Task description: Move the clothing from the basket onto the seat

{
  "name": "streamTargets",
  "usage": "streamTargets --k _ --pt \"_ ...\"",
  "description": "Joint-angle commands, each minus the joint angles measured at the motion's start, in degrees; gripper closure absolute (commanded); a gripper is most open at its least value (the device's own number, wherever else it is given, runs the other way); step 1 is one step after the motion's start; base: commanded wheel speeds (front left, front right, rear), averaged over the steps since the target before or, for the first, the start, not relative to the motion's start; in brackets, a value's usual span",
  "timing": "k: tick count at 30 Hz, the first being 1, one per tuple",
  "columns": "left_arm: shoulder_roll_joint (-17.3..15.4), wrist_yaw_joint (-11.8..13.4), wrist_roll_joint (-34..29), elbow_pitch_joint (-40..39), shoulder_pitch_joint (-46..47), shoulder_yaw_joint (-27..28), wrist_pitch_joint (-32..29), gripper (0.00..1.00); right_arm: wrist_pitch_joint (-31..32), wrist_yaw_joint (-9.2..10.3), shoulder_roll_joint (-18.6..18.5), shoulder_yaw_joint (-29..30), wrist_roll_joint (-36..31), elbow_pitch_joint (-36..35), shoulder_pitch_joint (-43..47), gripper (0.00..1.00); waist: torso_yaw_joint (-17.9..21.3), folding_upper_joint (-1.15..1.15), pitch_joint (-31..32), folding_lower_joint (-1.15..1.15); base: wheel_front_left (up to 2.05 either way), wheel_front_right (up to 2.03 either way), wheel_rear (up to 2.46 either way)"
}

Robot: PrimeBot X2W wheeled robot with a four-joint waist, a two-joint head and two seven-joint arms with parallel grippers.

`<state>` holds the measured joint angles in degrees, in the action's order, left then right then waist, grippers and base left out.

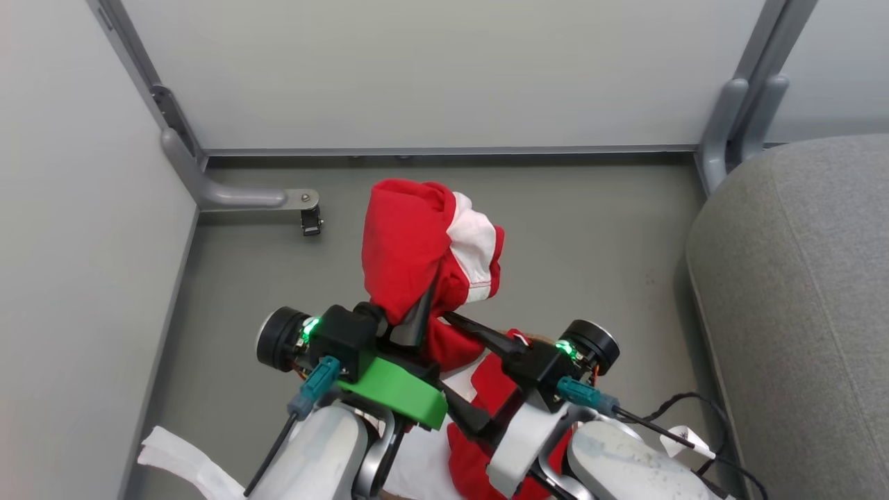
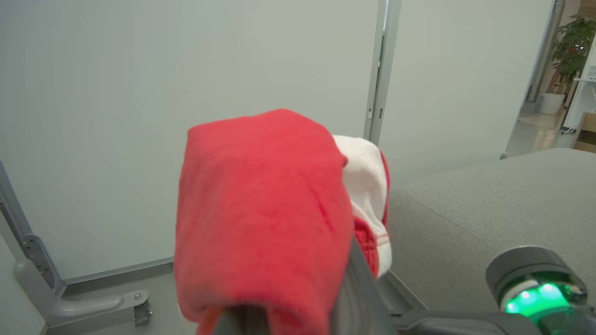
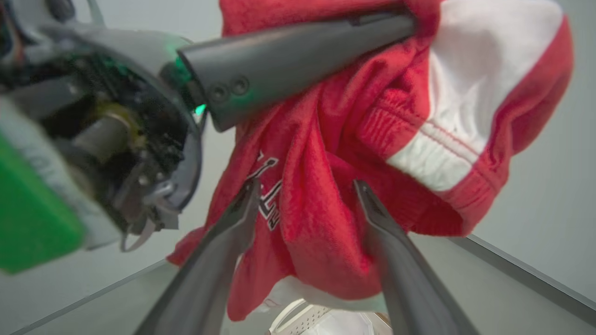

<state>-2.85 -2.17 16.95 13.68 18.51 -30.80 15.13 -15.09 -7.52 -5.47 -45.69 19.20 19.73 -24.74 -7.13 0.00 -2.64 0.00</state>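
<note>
Pinching the clothing (image 1: 410, 243), the left gripper (image 1: 421, 314) has its fingers pressed together on a bunched fold of red fabric with white trim. The fold is held up in the air over the grey floor (image 1: 597, 236), well apart from the seat (image 1: 799, 298). The cloth drapes over the fingertips and hangs down toward the robot. The right gripper (image 3: 305, 193) is spread wide, one finger on either side of the hanging red fabric just below the left gripper; cannot tell if they touch it. A black white-edged print (image 3: 266, 188) shows on the hanging part. More red cloth sits lower, between the two wrists; cannot tell if it is a second garment. The basket (image 3: 298, 318) is under the cloth, with a bit of white perforated wall in sight. The seat runs along the floor's right edge. A white strip sticks out beside the left arm.
</note>
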Motion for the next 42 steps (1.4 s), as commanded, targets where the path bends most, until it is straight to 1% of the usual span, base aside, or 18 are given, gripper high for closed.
streamTargets --k 1,9,10,11,14,15,16,17,18,23,32,36,42 --pt "-0.14 0.39 0.5 -0.17 1.01 -0.55 0.04 1.0 -0.12 0.06 -0.04 -0.5 0.03 1.02 -1.33 0.0 -1.44 0.0 -0.64 0.0 0.0 0.0 0.0" --pt "-0.13 1.45 3.13 -0.45 1.25 -3.0 0.04 1.0 -0.12 0.06 1.5 -1.48 0.54 3.85 -3.51 0.0 -2.9 0.0 -1.38 0.0 0.0 0.0 0.0" --pt "-0.13 1.6 3.38 -0.47 1.22 -3.21 0.04 1.0 -0.12 0.06 1.56 -1.24 0.63 4.76 -3.57 0.55 -2.92 0.0 -1.38 0.0 0.0 0.0 0.0" --pt "-0.13 1.7 3.78 -0.51 1.13 -3.26 0.04 1.0 -0.12 0.06 1.67 -0.59 0.45 4.98 -3.72 1.0 -2.89 0.0 -1.4 0.0 0.0 0.0 0.0" --pt "-0.13 2.12 4.18 -0.58 1.07 -3.33 0.04 1.0 -0.11 0.06 2.02 0.57 0.74 5.75 -3.56 1.0 -2.41 0.0 -1.56 0.0 0.0 0.0 0.0" --pt "-0.13 2.19 4.15 -0.68 1.13 -3.26 0.03 0.93 -0.11 0.06 2.02 1.03 0.63 5.67 -3.46 1.0 -2.14 0.0 -1.66 0.0 0.0 0.0 0.0" --pt "-0.13 2.25 3.97 -0.72 1.15 -3.1 0.04 0.74 -0.11 0.06 2.02 1.81 0.44 5.37 -3.19 1.0 -1.67 0.0 -1.79 0.0 0.0 0.0 0.0" --pt "-0.13 2.19 3.68 -0.71 1.2 -3.01 0.03 0.4 -0.11 0.06 2.03 2.54 0.15 4.99 -2.93 1.0 -1.33 0.0 -1.88 0.0 0.0 0.0 0.0" --pt "-0.13 1.97 3.44 -0.56 1.17 -2.94 0.03 0.0 -0.11 0.06 2.06 3.69 -0.28 4.68 -2.5 1.0 -0.76 0.0 -1.99 0.0 0.0 0.0 0.0" --pt "-0.14 1.5 1.97 0.34 0.55 -1.64 0.02 0.0 -0.12 0.06 1.88 8.71 -2.32 1.92 -0.36 1.0 2.99 0.0 -2.65 0.0 0.0 0.0 0.0" --pt "-0.15 0.62 -0.47 1.19 -1.5 2.49 0.02 0.0 -0.11 0.06 0.38 16.03 -3.98 -4.1 3.07 1.0 14.92 0.0 -4.76 0.0 0.0 0.0 0.0" --pt "-0.15 0.11 -1.54 1.63 -1.49 3.73 0.02 0.0 -0.11 0.06 0.62 19.25 -3.97 -5.82 4.13 1.0 20.1 0.0 -5.86 0.0 0.0 0.0 0.0" --pt "-0.2 -0.86 -2.88 2.5 -1.48 4.9 0.02 0.0 -0.11 0.06 1.04 21.62 -3.94 -8.4 5.24 1.0 27.34 0.0 -7.34 0.0 0.0 0.0 0.0"
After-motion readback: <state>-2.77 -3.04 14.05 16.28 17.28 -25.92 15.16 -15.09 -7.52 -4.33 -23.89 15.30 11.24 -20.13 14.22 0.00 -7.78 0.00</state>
